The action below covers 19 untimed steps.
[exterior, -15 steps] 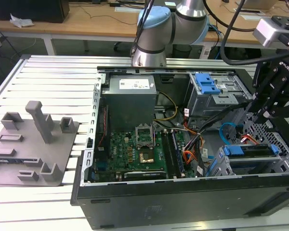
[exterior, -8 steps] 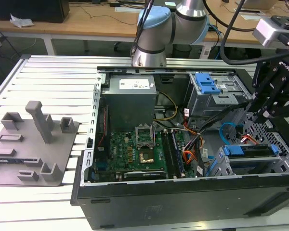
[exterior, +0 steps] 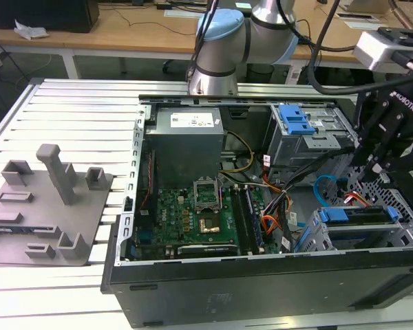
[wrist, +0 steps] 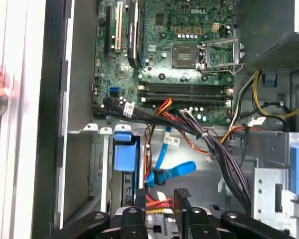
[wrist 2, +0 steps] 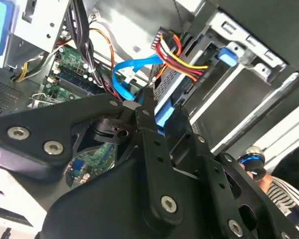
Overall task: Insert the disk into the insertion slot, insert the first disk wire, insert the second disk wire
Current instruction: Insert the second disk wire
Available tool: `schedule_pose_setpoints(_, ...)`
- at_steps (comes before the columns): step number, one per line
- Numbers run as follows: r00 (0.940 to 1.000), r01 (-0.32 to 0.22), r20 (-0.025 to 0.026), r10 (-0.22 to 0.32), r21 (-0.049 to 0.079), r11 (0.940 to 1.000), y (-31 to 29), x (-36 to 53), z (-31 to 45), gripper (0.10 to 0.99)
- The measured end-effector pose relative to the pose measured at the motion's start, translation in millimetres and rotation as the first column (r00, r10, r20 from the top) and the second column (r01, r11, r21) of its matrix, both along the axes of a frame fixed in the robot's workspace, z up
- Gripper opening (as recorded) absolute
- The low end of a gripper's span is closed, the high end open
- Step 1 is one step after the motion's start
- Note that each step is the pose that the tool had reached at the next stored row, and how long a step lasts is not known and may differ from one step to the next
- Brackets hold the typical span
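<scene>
The disk is sitting inside the insertion slot. The gripper is hovering by the second disk wire, jaws standing apart short of a red-and-yellow power plug.

Green motherboard lies beside grey power supply.

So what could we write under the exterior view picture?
Robot gripper hovers over the light-blue cable inside an open computer case, the disk already sitting in its slot.

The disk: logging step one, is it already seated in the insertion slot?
Yes, in the exterior view the disk sits inside the insertion slot.
</scene>
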<state>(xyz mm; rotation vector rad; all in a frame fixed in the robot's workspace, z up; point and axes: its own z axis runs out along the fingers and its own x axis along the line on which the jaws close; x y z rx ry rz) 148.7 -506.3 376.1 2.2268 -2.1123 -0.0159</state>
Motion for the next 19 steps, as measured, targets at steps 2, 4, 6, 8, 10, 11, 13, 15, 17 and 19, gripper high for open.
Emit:
schedule_pose_setpoints(2, 1.0000, -0.002, 0.0000, 0.002, 0.000, 1.0000, 0.0, -5.2, -4.4, 0.361)
schedule_pose_setpoints(4, 1.0000, -0.007, -0.0001, 0.007, 0.000, 1.0000, -0.2, -9.3, -7.4, 0.361)
schedule_pose_setpoints(6, 0.9996, -0.029, -0.0005, 0.029, 0.000, 0.9996, -0.4, -11.8, -11.2, 0.361)
schedule_pose_setpoints(8, 0.9992, -0.041, -0.0005, 0.041, -0.001, 0.9992, -0.5, -13.3, -12.8, 0.361)
schedule_pose_setpoints(10, 0.9989, -0.048, -0.0006, 0.048, -0.001, 0.9989, -0.5, -18.1, -15.4, 0.361)
schedule_pose_setpoints(11, 0.9988, -0.050, -0.0006, 0.050, -0.001, 0.9988, -0.5, -19.2, -16.3, 0.361)
schedule_pose_setpoints(13, 0.9987, -0.052, -0.0007, 0.052, -0.003, 0.9987, -0.5, -19.5, -16.7, 0.361)
schedule_pose_setpoints(15, 0.9987, -0.052, -0.0007, 0.052, -0.003, 0.9987, -0.6, -19.5, -16.7, 0.361)
schedule_pose_setpoints(17, 0.9987, -0.052, -0.0007, 0.052, -0.004, 0.9987, -0.5, -19.5, -16.7, 0.282)
schedule_pose_setpoints(19, 0.9987, -0.052, -0.0007, 0.052, -0.004, 0.9987, -0.5, -19.5, -16.7, 0.161)
